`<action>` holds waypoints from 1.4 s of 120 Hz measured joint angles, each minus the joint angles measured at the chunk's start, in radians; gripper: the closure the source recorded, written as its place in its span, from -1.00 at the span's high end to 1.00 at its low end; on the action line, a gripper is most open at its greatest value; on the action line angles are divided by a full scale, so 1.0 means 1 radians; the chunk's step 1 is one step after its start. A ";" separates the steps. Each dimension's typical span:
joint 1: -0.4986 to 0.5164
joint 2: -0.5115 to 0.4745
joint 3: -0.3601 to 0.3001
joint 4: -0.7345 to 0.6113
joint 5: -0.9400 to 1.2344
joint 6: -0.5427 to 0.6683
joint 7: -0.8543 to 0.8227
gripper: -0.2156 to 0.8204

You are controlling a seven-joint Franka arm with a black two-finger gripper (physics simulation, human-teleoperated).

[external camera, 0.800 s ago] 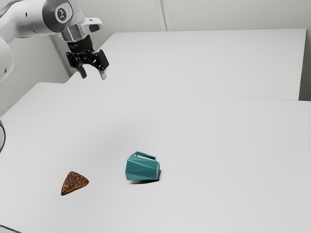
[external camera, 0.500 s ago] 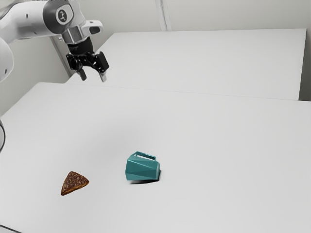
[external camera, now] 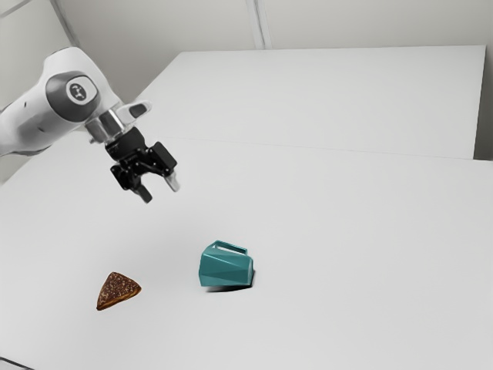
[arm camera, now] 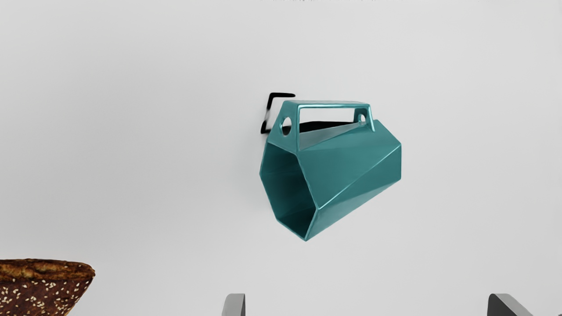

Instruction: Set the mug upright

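My black gripper (external camera: 160,191) hangs in the air above the table, up and to the exterior view's left of the mug, tilted, with its fingers apart. The teal faceted mug (external camera: 225,267) lies on its side on the white table, handle upward. In the wrist view the mug (arm camera: 347,175) shows its open mouth and its angular handle, and it lies beyond the fingertips without touching them. The gripper (arm camera: 366,305) is open there, its two tips wide apart and nothing between them.
A triangular brown pastry with sesame seeds (external camera: 118,290) lies on the table (external camera: 347,254), to the exterior view's left of the mug; the wrist view catches part of that pastry (arm camera: 39,287). A dark cable (external camera: 15,364) runs at the exterior view's lower left corner.
My arm has swung down toward the table, and the gripper is lower, nearer the mug and more tilted. The mug and the pastry have stayed where they were.
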 joint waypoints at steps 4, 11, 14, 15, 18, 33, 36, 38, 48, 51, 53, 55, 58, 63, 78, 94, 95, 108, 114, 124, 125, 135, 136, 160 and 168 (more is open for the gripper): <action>0.006 -0.002 0.001 -0.027 -0.030 0.024 0.013 0.58; 0.008 -0.004 0.003 -0.070 -0.069 0.061 0.035 0.58; 0.007 -0.004 0.003 -0.088 -0.085 0.075 0.045 0.58; 0.007 -0.005 0.003 -0.094 -0.091 0.080 0.049 0.58; 0.006 -0.004 0.003 -0.117 -0.110 0.097 0.061 0.58; 0.003 0.006 0.003 -0.214 -0.196 0.171 0.131 0.58; 0.003 0.012 0.003 -0.224 -0.206 0.182 0.145 0.58; 0.003 0.017 0.003 -0.229 -0.212 0.189 0.154 0.58; 0.004 0.052 0.003 -0.240 -0.240 0.215 0.201 0.58; 0.004 0.064 0.003 -0.243 -0.250 0.221 0.216 0.58; 0.005 0.069 0.003 -0.247 -0.256 0.225 0.225 0.58; 0.005 0.073 0.003 -0.252 -0.261 0.228 0.234 0.58; 0.005 0.077 0.003 -0.262 -0.269 0.233 0.248 0.58; 0.006 0.083 0.002 -0.276 -0.283 0.240 0.269 0.58; 0.011 0.089 -0.002 -0.310 -0.344 0.253 0.338 0.58; 0.028 0.127 -0.020 -0.314 -0.441 0.260 0.413 0.58; 0.029 0.129 -0.021 -0.314 -0.448 0.261 0.417 0.58; 0.025 0.152 -0.043 -0.313 -0.526 0.265 0.471 0.58; 0.013 0.160 -0.055 -0.313 -0.552 0.266 0.492 0.58; -0.005 0.172 -0.068 -0.313 -0.581 0.268 0.524 0.58; -0.006 0.175 -0.068 -0.313 -0.584 0.268 0.527 0.58; -0.004 0.186 -0.071 -0.313 -0.603 0.268 0.555 0.58; -0.003 0.187 -0.072 -0.313 -0.604 0.268 0.557 0.58; 0.004 0.188 -0.072 -0.308 -0.619 0.269 0.609 -0.27; 0.003 0.185 -0.073 -0.304 -0.618 0.269 0.623 -0.47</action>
